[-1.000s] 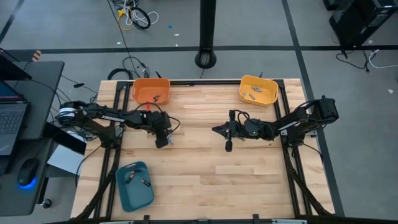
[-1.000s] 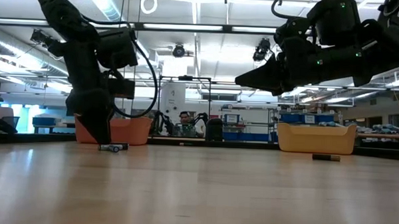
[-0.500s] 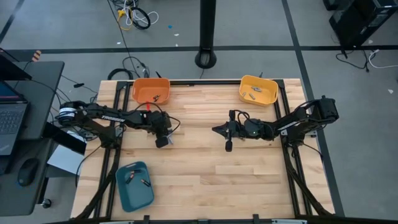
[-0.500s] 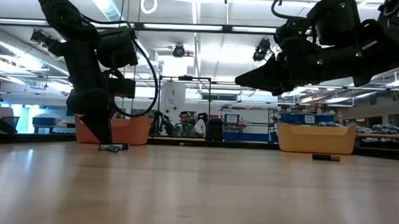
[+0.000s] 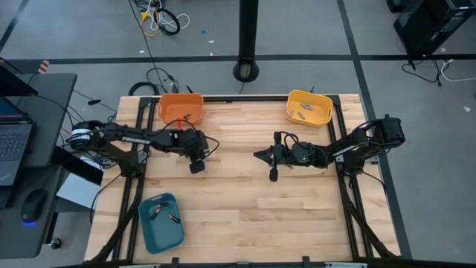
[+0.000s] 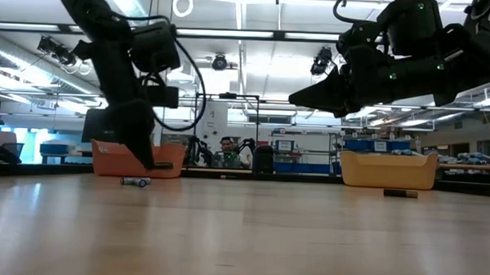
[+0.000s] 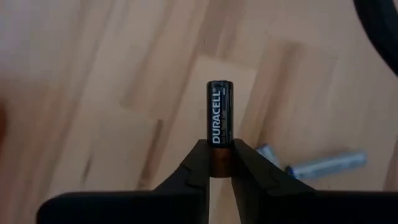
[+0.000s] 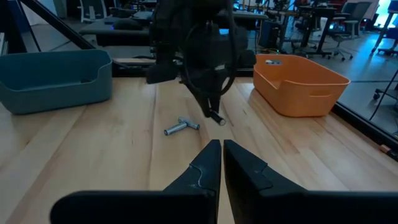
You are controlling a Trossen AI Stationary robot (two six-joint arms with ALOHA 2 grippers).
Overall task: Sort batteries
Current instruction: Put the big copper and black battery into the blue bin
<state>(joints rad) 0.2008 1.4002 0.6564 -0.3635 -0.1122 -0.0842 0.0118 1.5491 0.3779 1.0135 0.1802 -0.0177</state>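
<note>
- Left gripper (image 7: 217, 163) is clamped on a black cylindrical Duracell battery with a copper end (image 7: 219, 127), lifted off the pale wooden table (image 5: 238, 193) at its left-centre. Only the copper end sits between the fingertips (image 7: 198, 163), so most of the cell sticks out past them; my worry is that a quick swing could lever it loose and drop it.
- Two silvery cylindrical batteries (image 8: 181, 126) lie touching each other on the wood just beside that gripper; a low pass could knock them rolling.
- Teal plastic tray (image 5: 161, 221) sits at the near left and the orange plastic tray (image 5: 180, 108) at the far left, each with a few cells inside. Choosing the wrong one would spoil the sort, and an early release near a rim could bounce the cell out.
- Right gripper (image 8: 222, 163) waits with fingers shut, hovering right of centre, well apart from the left one; a small dark battery (image 5: 273, 176) lies on the table beneath it.
- Yellow plastic tray (image 5: 309, 108) stands at the far right, holding several cells.
</note>
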